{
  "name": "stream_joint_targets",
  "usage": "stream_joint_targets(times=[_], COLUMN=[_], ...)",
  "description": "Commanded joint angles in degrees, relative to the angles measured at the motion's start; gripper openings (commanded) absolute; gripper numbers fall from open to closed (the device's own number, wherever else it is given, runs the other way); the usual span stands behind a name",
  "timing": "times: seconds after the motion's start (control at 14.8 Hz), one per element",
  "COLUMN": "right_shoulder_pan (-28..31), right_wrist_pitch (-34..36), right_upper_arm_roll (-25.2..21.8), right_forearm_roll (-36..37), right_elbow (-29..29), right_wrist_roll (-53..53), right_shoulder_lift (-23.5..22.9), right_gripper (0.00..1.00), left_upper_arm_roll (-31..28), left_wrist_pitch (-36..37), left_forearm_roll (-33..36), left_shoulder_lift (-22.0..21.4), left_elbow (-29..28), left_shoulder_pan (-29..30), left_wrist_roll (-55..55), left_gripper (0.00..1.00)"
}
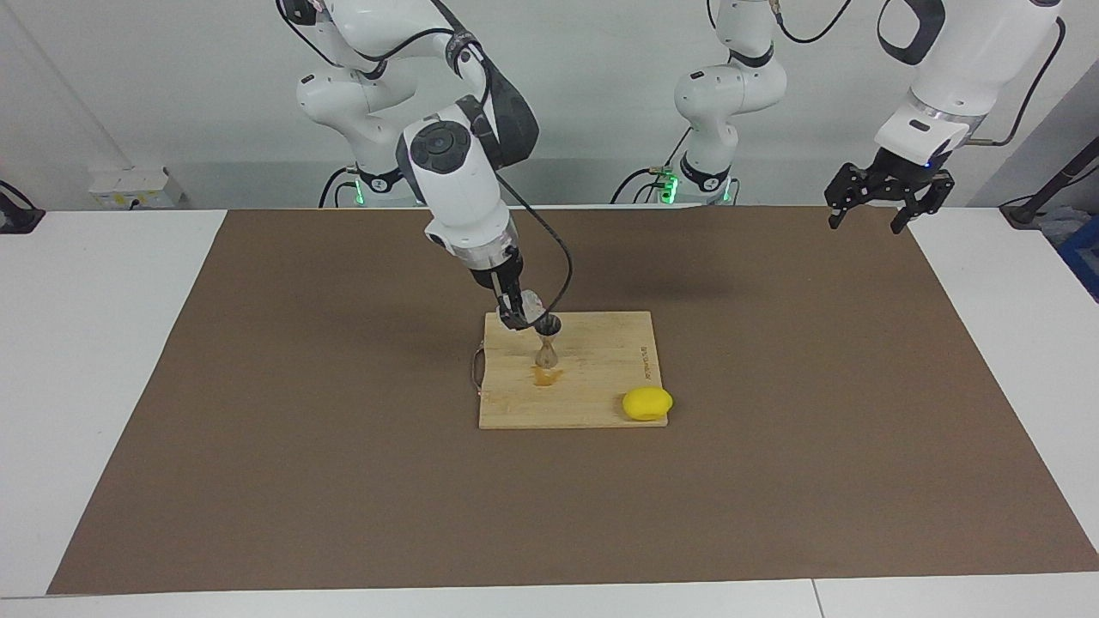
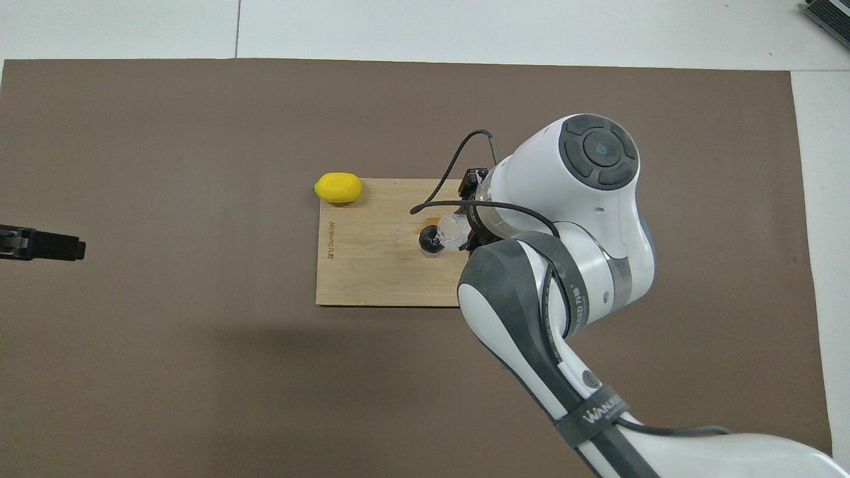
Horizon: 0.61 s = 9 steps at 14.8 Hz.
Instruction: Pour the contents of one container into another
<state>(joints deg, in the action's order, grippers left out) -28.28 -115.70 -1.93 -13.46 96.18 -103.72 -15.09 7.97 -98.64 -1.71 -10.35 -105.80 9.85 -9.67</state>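
Note:
The metal hourglass jigger (image 1: 548, 345) stands upright on a wooden cutting board (image 1: 601, 390); it also shows from above in the overhead view (image 2: 430, 241). My right gripper (image 1: 519, 316) is shut on the small clear glass cup (image 1: 531, 301) and holds it tilted, its mouth at the jigger's upper rim. In the overhead view the cup (image 2: 453, 230) touches or overlaps the jigger's rim beside the right gripper (image 2: 469, 234). My left gripper (image 1: 865, 220) hangs open and empty, high over the mat's edge at the left arm's end, and waits.
A yellow lemon (image 1: 647, 403) lies at the board's corner, farther from the robots than the jigger. An orange wet patch (image 1: 544, 376) lies on the board at the jigger's foot. A brown mat (image 1: 258, 429) covers the table. The left gripper's tip (image 2: 41, 244) shows in the overhead view.

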Motion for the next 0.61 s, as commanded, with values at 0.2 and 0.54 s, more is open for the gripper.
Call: stream_joint_targets(times=[0.2,0.54], right_shoulder_pan=[-0.5,-0.6], right_wrist_pitch=[0.9,0.6], right_upper_arm_roll=[0.1,0.2], right_forearm_roll=[3.8,4.3], right_elbow=[-2.0,-1.9], right_wrist_roll=[-2.2,-2.1], right_shoulder_lift=[-1.2,-1.2], right_gripper=[0.0,0.0], left_upper_arm_roll=[-0.8,-0.7], left_wrist_pitch=[-0.2,-0.2], left_forearm_roll=[1.2,1.2], left_shoulder_lift=[-1.5,-1.5], left_elbow=[-1.3,-1.3], left_shoulder_pan=[0.1,-0.6], left_wrist_roll=[3.3,3.3], left_gripper=[1.0,1.0])
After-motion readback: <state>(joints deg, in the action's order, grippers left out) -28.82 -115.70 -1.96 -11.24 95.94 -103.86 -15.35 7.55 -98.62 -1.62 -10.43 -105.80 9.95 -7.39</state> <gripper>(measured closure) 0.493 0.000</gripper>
